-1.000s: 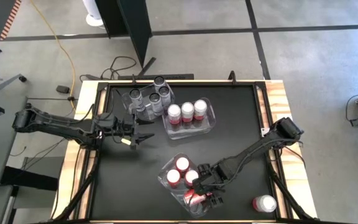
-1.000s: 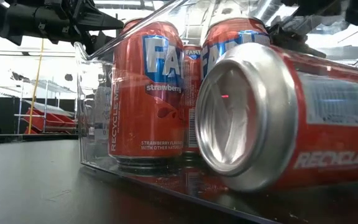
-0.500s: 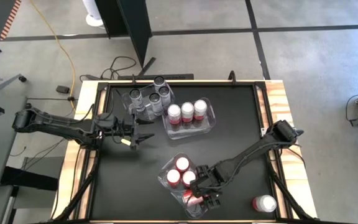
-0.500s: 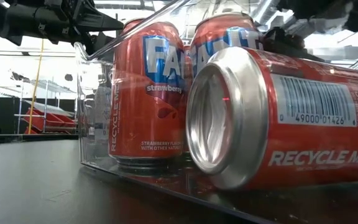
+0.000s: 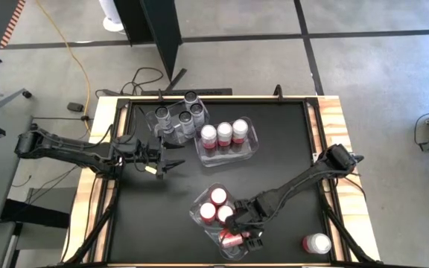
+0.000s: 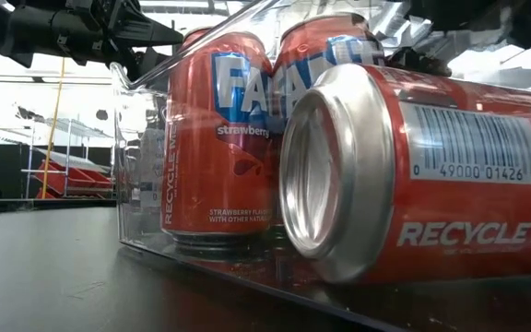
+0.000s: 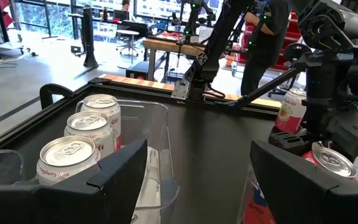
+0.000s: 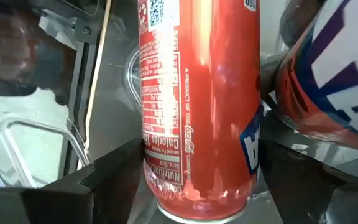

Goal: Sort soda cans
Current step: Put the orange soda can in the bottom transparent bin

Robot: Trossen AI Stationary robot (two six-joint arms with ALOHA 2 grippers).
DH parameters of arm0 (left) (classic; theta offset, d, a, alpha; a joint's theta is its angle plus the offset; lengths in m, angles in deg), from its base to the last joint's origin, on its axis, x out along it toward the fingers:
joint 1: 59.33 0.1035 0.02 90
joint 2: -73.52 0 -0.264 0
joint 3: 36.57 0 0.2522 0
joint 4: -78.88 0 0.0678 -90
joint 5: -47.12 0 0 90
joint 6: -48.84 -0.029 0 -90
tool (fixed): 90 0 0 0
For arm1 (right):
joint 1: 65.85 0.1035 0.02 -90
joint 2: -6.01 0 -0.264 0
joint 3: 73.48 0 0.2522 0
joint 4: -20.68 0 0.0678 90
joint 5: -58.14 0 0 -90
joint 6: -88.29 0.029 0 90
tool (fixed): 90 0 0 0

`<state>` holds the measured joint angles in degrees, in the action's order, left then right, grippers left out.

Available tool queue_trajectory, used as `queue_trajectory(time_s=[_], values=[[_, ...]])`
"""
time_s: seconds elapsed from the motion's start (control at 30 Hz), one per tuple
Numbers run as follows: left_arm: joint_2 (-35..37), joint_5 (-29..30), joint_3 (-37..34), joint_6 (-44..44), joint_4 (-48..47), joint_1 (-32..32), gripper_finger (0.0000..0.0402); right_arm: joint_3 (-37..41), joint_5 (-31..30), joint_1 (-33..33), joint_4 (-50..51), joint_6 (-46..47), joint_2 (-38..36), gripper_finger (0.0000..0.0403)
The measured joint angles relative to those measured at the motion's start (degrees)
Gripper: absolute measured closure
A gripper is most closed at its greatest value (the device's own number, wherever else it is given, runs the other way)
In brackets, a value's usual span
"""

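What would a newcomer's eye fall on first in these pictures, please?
A red can on its side fills the low view, lying in the near clear bin beside two upright red cans. The right pincer straddles it, jaws wide apart. The left pincer waits open by the far bins.

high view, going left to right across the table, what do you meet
left end effector → bin of grey cans → bin of three upright white-and-red cans → right end effector over a red can lying on its side in the near bin → lone can near the right edge
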<state>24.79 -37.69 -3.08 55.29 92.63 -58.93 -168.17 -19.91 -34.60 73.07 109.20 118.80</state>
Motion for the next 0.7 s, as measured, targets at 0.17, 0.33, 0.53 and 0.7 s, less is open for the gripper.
queue_trajectory(time_s=[0.17, 0.33, 0.53, 0.7], values=[[0.0, 0.0, 0.0, 0.0, 0.0, 0.0, 0.0121, 0.0, 2.1, -0.1, -0.5, 2.5, 0.0, 0.0038], [0.0, 0.0, 0.0, 0.0, 0.0, 0.0, 0.0121, -0.1, 2.5, 0.0, -1.1, 2.4, 0.9, 0.0023], [0.0, 0.0, 0.0, 0.0, 0.1, 0.0, 0.0121, -0.4, 2.7, 0.1, -1.2, 2.5, 2.7, 0.0022], [0.0, 0.0, 0.0, -0.4, 0.2, 0.0, 0.0121, -0.4, 1.8, -0.4, -1.4, 2.9, 2.7, 0.0024]])
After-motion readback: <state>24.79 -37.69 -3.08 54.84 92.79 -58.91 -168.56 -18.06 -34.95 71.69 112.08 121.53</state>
